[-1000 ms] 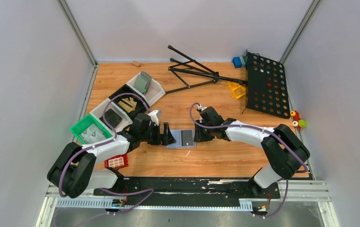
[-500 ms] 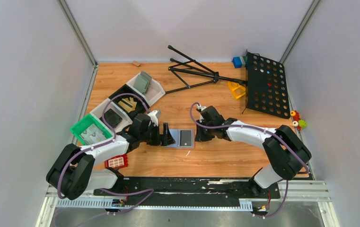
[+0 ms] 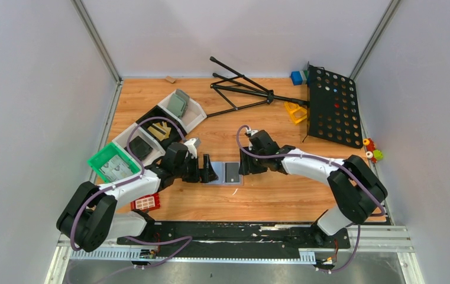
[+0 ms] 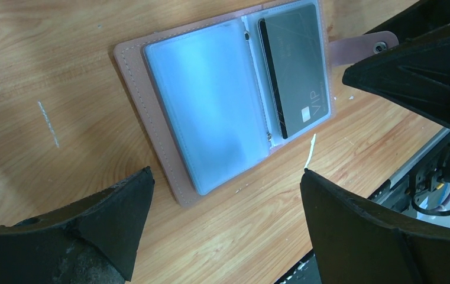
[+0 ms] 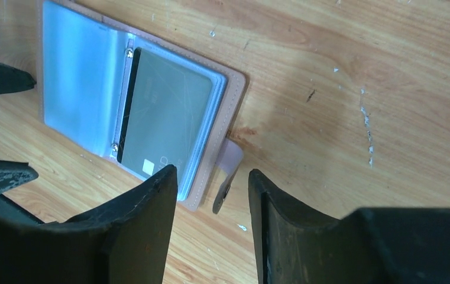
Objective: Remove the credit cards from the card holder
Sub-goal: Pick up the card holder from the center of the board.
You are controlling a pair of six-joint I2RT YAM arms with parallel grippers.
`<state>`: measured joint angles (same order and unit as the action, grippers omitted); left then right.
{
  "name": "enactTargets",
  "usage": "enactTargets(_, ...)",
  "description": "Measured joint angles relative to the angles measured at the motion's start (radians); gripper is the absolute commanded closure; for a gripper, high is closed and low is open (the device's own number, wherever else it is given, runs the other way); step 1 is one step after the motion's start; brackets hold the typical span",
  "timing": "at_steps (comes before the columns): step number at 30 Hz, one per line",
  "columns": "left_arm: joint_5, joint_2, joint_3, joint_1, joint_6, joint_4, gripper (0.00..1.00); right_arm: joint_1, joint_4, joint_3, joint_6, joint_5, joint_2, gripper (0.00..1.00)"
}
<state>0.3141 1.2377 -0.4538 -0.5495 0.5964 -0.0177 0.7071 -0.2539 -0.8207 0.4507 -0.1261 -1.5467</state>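
Your right claw [image 5: 211,174] has edged left toward the card holder [image 4: 210,118] since a second ago. Its fingers are parted and grip nothing (the holder's snap tab [image 5: 229,165] lies just off their tips). Your left claw [image 4: 225,177] hangs released, spread wide at the holder's other end. The holder lies open and flat on the desk [image 5: 358,59] between both claws, with a black credit card [image 4: 296,71] tucked in its clear sleeve. Farther back sit the bins [image 3: 196,112], a black tripod [image 3: 240,89] and a perforated panel [image 3: 332,106].
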Motion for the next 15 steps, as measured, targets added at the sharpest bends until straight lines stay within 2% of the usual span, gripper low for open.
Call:
enactTargets(6, -0.005, -0.006, 0.000, 0.000, 0.000, 0.000, 0.00, 0.000, -0.008, -0.027, 0.020, 0.017, -0.049, 0.56)
enactTargets(9, -0.006, -0.007, 0.000, 0.000, 0.000, 0.000, 0.00, 0.000, -0.016, -0.032, 0.029, 0.024, -0.067, 0.64)
enactTargets(11, -0.006, -0.007, 0.000, 0.000, 0.000, 0.000, 0.00, -0.001, -0.019, -0.037, 0.032, 0.027, -0.072, 0.73)
enactTargets(15, -0.006, -0.007, 0.000, 0.000, -0.001, 0.000, 0.00, -0.003, -0.019, -0.042, 0.038, 0.032, -0.085, 0.77)
